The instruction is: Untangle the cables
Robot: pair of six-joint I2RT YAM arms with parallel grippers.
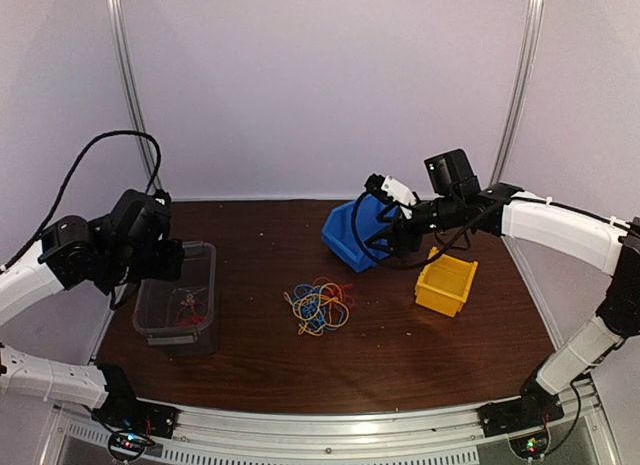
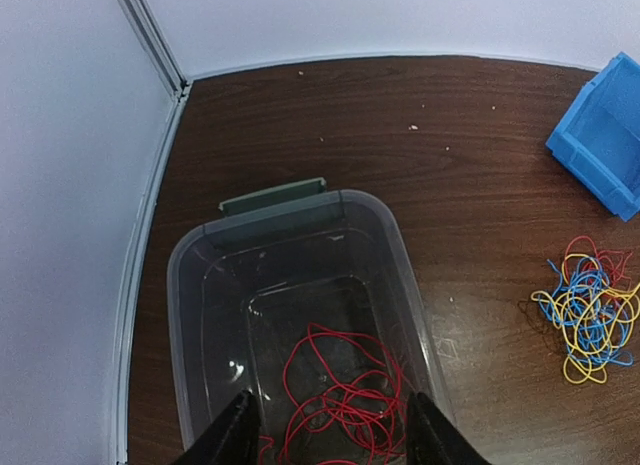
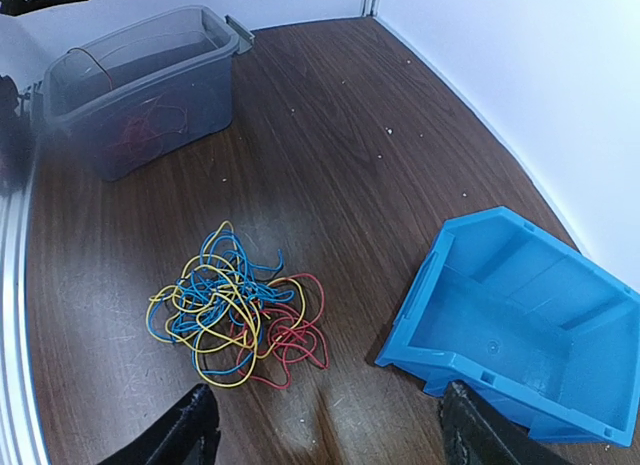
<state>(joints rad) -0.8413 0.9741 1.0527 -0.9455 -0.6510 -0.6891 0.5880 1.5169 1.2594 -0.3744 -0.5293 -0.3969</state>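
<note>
On the worktop (image 1: 400, 345), the tub (image 1: 211, 285) by the left edge holds a red cable (image 2: 340, 395), and the tangle (image 1: 320, 307) lies mid-worktop. My left claw (image 2: 330, 440), above the tub, and my right claw (image 3: 325, 435), short of the tangle, are both empty, the left closing and the right released. I'd pinch one outer loop and draw it out slowly, so nothing else drags along

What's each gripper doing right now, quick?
Left gripper: closing, empty, above the clear plastic bin holding thin red cable.
Right gripper: open, empty.
</note>
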